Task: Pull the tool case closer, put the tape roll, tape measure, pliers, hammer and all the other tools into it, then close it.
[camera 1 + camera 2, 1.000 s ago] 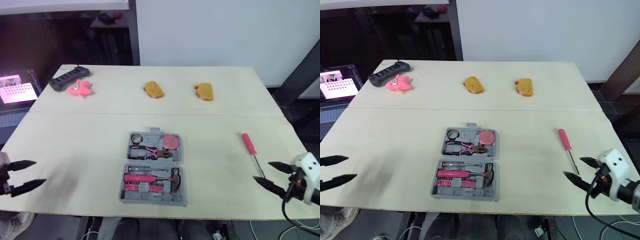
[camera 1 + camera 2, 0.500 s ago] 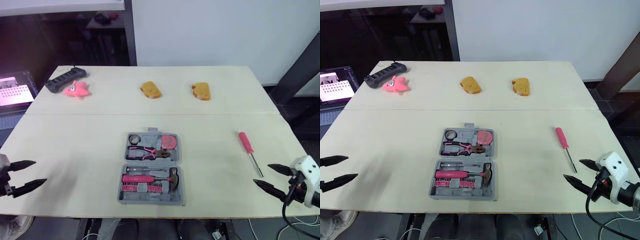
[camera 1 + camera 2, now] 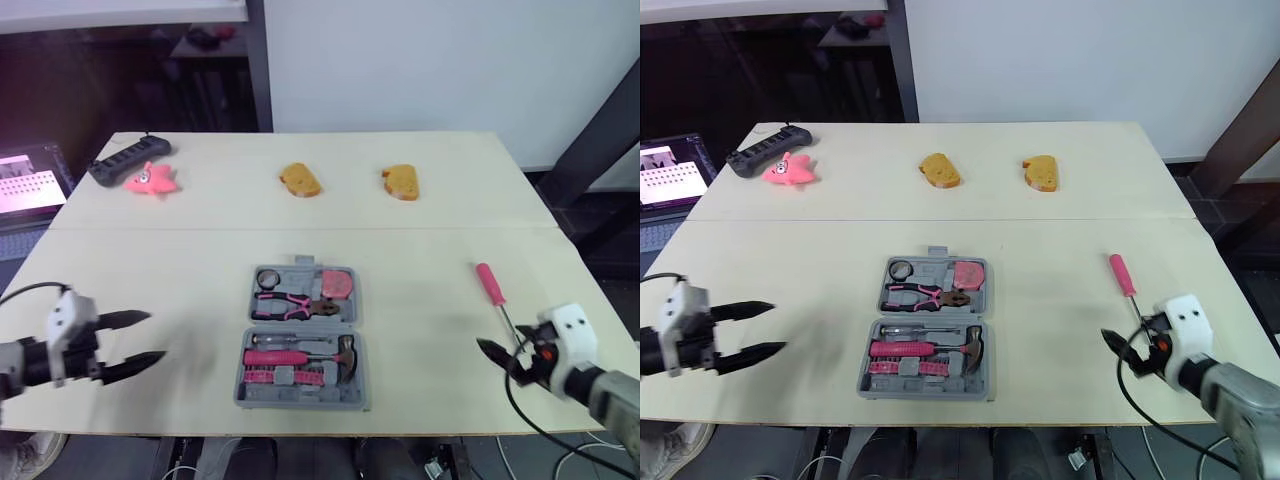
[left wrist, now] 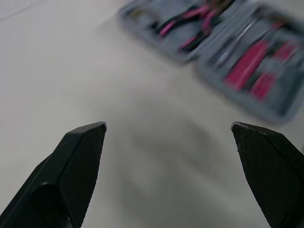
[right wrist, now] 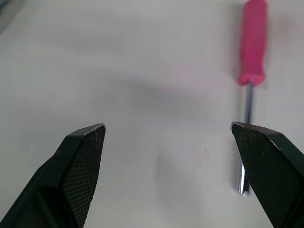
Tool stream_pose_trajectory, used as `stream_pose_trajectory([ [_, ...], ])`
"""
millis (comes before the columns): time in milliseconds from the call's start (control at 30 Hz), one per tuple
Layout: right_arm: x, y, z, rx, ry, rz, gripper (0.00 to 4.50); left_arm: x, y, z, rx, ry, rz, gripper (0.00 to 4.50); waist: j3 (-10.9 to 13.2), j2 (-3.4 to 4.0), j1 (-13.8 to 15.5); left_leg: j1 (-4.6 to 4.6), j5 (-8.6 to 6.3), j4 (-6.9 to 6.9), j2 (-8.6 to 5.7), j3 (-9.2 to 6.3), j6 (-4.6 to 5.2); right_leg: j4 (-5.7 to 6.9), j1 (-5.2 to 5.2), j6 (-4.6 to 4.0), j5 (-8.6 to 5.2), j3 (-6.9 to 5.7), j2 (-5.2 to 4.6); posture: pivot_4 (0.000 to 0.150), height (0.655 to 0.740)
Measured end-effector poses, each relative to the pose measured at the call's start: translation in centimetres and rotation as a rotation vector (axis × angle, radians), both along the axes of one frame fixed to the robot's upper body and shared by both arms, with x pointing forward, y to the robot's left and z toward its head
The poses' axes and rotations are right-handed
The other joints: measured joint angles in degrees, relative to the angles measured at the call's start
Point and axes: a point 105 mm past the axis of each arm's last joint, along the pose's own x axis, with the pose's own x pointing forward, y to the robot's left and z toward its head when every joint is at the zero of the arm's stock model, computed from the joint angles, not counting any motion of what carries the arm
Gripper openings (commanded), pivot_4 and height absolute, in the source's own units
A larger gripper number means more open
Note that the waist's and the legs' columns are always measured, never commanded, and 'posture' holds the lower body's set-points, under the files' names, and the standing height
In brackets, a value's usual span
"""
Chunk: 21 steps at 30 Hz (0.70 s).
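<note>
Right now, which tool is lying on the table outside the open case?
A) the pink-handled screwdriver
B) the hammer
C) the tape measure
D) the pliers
A: the pink-handled screwdriver lies on the bare table to the right of the tool case, apart from it, while the hammer, pliers and tape measure sit inside the case.

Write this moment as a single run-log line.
case: open | screwdriver: outside case, lying on table | left claw: open, empty | right claw: open, empty, beside screwdriver shaft
</note>
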Motion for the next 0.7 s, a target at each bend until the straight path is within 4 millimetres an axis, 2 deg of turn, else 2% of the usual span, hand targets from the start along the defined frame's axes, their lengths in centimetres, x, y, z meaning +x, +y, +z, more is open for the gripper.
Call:
stream_pose_trajectory([
  [100,2.0,-0.9,1.3,-0.033,-0.036,-0.104,4.5,-0.6,-3.5,0.5,-0.043,-0.01,-0.079,4.43,0.0,0.06,0.1,0.01,0.0,0.0,-0.01,0.0,0.0,0.0,0.0,0.0,0.0,0.02,0.0,0.15,0.74],
  [200,3.4,-1.7,1.8,-0.047,-0.028,-0.17,4.5,-1.0,-5.5,0.8,-0.065,-0.016,-0.109,4.43,0.0,0.09,0.3,0.0,0.0,0.02,-0.01,-0.02,0.0,0.0,0.01,0.0,0.0,0.02,0.01,0.15,0.74],
  [367,5.4,-2.1,1.3,-0.047,0.042,-0.222,4.5,-1.5,-8.2,0.9,-0.102,-0.034,-0.143,4.43,0.0,0.13,0.1,0.0,0.0,0.07,-0.02,-0.02,0.01,0.0,0.03,0.0,0.0,0.03,0.01,0.15,0.74],
  [500,6.2,-3.0,0.9,-0.058,0.106,-0.253,4.5,-1.5,-9.0,1.4,-0.104,-0.059,-0.135,4.43,0.1,0.18,0.1,-0.01,0.0,0.08,-0.03,-0.02,0.01,-0.01,0.03,0.01,0.01,0.03,0.0,0.15,0.74],
  [700,5.7,-3.9,-0.5,-0.055,0.263,-0.27,4.5,-1.9,-9.5,1.0,-0.108,-0.052,-0.124,4.43,0.1,0.2,0.1,-0.01,0.0,0.08,-0.03,-0.02,0.02,0.0,0.03,0.01,0.01,0.03,0.01,0.15,0.74],
])
